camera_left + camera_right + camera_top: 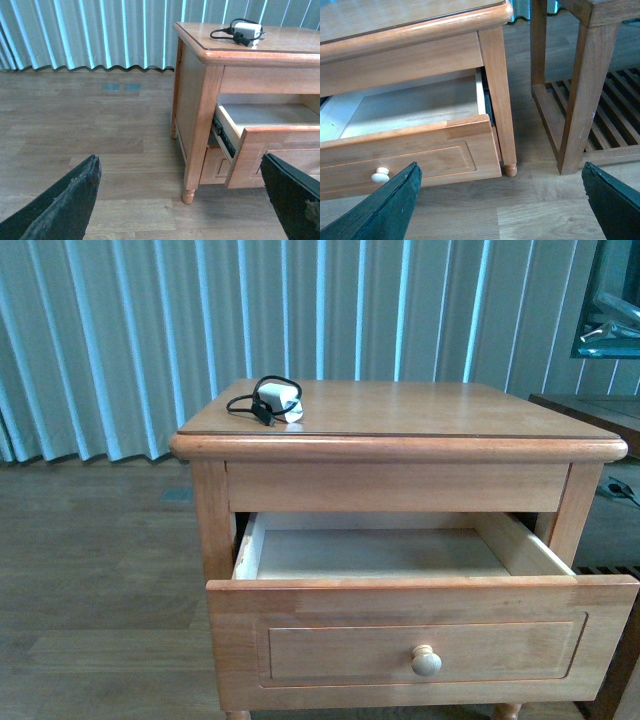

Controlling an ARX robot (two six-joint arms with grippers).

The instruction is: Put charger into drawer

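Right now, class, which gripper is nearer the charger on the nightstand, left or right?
Probably left. The left gripper hangs left of the nightstand, with the charger in its view. The right gripper is on the far side, by the open drawer, charger unseen.

Charger [278,400]: small white plug block with a thin black cable looped loosely around it. It lies flat on the nightstand top [450,410] near the left edge, well beyond the left jaws and higher than them, touched by neither pair. Drawer [420,640]: light honey wood, recessed panel front, one round pale knob [426,661]. It is pulled well out and sits level, its pale inner floor exposed. It lies ahead of the right jaws, apart from them, directly beneath the top that carries the charger.
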